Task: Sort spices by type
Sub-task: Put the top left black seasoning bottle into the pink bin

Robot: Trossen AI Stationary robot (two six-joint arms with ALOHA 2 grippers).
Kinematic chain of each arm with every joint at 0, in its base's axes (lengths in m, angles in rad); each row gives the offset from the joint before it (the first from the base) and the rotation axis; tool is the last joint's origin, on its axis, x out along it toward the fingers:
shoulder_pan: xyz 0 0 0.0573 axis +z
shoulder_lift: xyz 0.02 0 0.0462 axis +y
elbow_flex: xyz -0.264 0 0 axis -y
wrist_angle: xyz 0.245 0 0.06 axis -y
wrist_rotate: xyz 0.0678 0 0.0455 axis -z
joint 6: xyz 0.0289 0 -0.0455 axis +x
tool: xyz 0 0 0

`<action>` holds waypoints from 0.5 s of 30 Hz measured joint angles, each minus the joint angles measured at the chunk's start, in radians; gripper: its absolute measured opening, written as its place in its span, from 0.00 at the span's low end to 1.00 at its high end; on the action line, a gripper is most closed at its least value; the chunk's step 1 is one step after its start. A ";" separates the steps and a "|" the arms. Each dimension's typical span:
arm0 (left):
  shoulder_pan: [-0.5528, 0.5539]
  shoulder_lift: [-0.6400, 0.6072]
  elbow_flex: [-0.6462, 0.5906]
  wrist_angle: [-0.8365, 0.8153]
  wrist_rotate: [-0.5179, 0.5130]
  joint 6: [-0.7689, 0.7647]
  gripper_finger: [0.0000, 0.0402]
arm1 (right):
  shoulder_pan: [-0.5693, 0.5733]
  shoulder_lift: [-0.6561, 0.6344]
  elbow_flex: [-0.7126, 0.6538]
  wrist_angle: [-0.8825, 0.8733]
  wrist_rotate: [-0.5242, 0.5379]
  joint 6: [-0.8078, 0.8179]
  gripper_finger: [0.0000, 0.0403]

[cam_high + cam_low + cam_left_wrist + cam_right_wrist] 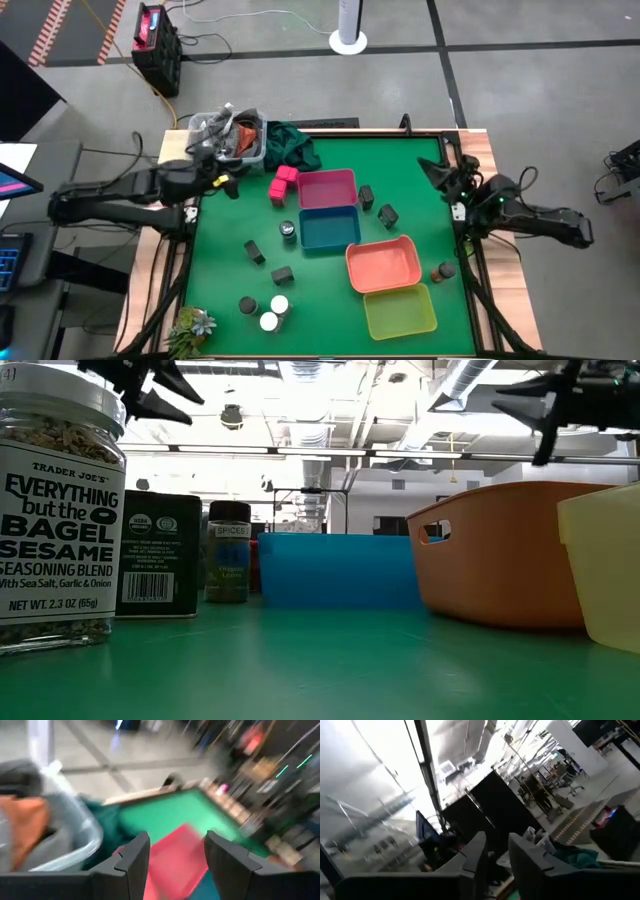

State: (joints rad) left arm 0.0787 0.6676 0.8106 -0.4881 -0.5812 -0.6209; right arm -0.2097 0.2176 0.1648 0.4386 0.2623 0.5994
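1. across the green table [230, 225], four trays run in a diagonal chain: pink tray [327, 187] at the back, blue tray [329, 229] next, then salmon tray [383, 264], and yellow-green tray [400, 311] nearest the front edge.
2. at the table's back left corner sits a clear bin [232, 138] of clutter, with a dark green cloth [291, 147] just beside it.
3. left gripper [228, 181] hangs by the back left edge, close to the bin; in its wrist view the fingers [135, 857] stand apart with nothing between them.
4. right gripper [437, 170] is raised over the right edge, tilted up toward the room; its fingers [476, 852] are spread, holding nothing.
5. pink blocks [283, 184] lie touching the pink tray's left side.
6. dark grey boxes: two [377, 205] right of the pink and blue trays, two more [267, 262] left of the blue tray.
7. one jar [288, 231] stands against the blue tray's left wall; a dark-capped jar [247, 305] and two white-capped jars [274, 313] cluster front left; another dark jar [443, 271] stands right of the salmon tray.
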 joint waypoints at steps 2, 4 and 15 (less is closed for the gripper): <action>0.027 0.052 0.086 -0.103 0.047 0.043 0.44 | 0.006 0.095 0.063 -0.026 0.000 -0.051 0.27; 0.065 0.097 0.164 -0.175 0.132 0.115 0.44 | 0.006 0.203 0.139 -0.075 0.001 -0.090 0.27; 0.263 0.244 0.322 -0.309 0.491 0.240 0.44 | -0.103 0.760 0.532 -0.165 -0.001 -0.111 0.27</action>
State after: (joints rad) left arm 0.3416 0.9112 1.1327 -0.7975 -0.0899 -0.3811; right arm -0.3124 0.9778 0.6963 0.2741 0.2615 0.4885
